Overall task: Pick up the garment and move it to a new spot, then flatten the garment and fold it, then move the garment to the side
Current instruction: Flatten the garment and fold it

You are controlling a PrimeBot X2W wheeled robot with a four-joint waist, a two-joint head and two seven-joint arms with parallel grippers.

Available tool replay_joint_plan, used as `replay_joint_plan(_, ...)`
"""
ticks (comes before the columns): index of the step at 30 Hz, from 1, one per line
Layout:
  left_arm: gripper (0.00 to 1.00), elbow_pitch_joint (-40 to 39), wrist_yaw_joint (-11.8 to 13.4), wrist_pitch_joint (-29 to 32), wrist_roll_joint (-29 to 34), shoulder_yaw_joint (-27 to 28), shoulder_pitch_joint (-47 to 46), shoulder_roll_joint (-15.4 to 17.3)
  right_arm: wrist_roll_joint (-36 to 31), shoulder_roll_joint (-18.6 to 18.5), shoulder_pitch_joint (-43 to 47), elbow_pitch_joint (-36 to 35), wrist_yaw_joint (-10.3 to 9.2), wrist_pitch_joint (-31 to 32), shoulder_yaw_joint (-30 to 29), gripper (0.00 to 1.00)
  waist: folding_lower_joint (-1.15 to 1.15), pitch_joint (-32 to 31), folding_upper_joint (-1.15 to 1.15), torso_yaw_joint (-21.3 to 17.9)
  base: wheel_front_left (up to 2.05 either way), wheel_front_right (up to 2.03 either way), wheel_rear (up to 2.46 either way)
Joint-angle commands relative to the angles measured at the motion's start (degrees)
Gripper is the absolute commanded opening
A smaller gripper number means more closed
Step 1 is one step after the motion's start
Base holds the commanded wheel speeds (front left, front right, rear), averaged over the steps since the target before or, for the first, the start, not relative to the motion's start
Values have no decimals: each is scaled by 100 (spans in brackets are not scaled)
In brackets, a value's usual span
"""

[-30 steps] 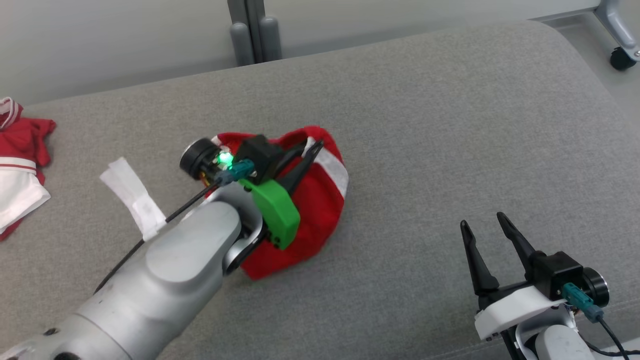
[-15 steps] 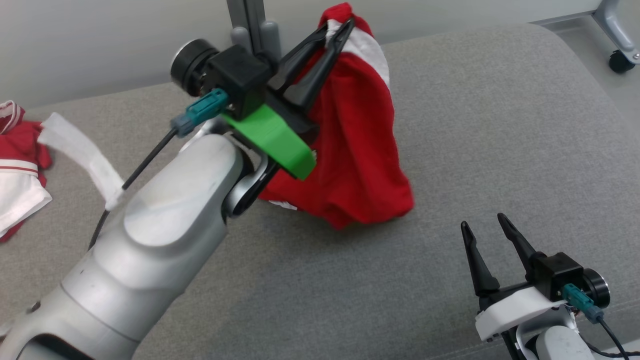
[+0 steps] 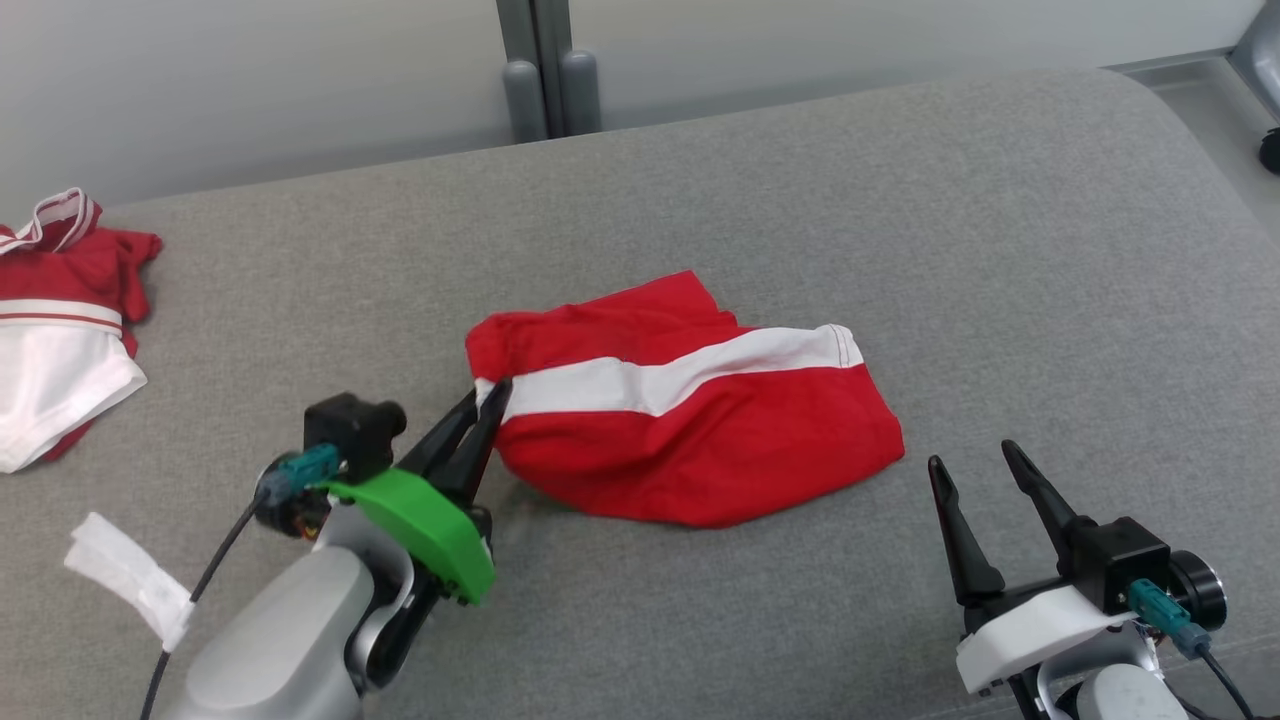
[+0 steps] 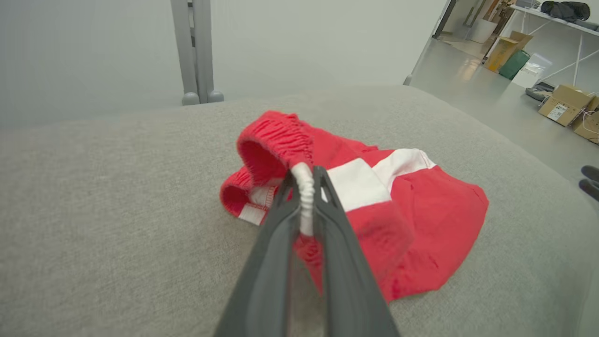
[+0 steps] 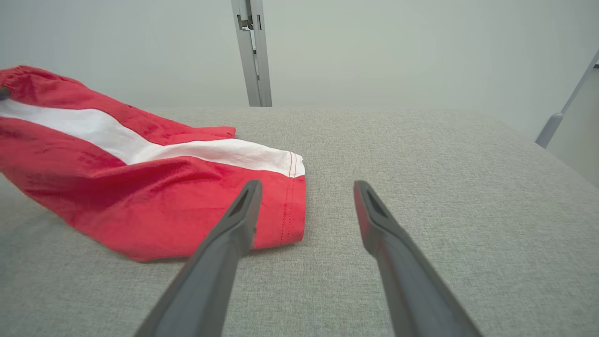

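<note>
Grey cushion (image 3: 900,200) bears red shorts (image 3: 700,450), waistband (image 4: 276,135) pinched by left hand (image 3: 490,393)

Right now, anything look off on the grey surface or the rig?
A white strip hangs loose off the left arm, like peeling tape. The garment lies rumpled, its waistband bunched in the shut left gripper. Nothing looks torn.

red cloth shorts with a white stripe (image 3: 690,440) lie midway on the grey fabric-covered worktop (image 3: 900,200).
left tool (image 3: 490,392) at their left end, touching the waistband; right tool (image 3: 972,455) before their right end, apart; red-and-white cloth heap (image 3: 60,330) far left.
</note>
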Motion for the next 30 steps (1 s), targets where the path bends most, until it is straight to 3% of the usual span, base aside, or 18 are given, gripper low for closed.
replay_joint_plan(1, 0, 143, 6, 1, -103, 73, 170, 40, -32, -21, 16, 0, -8, -1, 15, 100, 0, -11, 0, 27, 0, 0, 0)
replay_joint_plan(13, 2, 1249, -25, -94, -468, 371, 453, -205, -99, -21, -80, -16, -8, -1, 81, 100, 0, 16, 0, 1, 0, 0, 0)
replay_joint_plan(14, 24, 1313, -30, -103, -462, 407, 468, -243, -108, -21, -81, -14, -8, -1, 82, 100, 0, 16, 0, -10, 0, 0, 0)
replay_joint_plan(15, 30, 1351, -36, -110, -461, 435, 488, -274, -111, -21, -81, -11, -8, -1, 81, 100, 0, 15, 0, -17, 0, 0, 0)
replay_joint_plan(16, 46, 1387, -43, -117, -452, 474, 518, -309, -118, -21, -82, -7, -8, -1, 76, 100, 0, 11, 0, -25, 0, 0, 0)
replay_joint_plan(18, 100, 1394, -51, -112, -382, 609, 543, -345, -127, -21, -79, -1, -8, -1, 56, 100, 0, 1, 0, -30, 0, 0, 0)
replay_joint_plan(23, 100, 1240, -56, -110, -96, 1106, 789, -457, -142, -21, -44, 2, -8, -1, -6, 100, 0, -62, 0, 3, 0, 0, 0)
replay_joint_plan(30, 100, 512, -62, -104, 677, 2257, 1529, -730, -183, -21, 34, 5, -8, -1, -96, 100, 0, -300, 0, 90, 0, 0, 0)
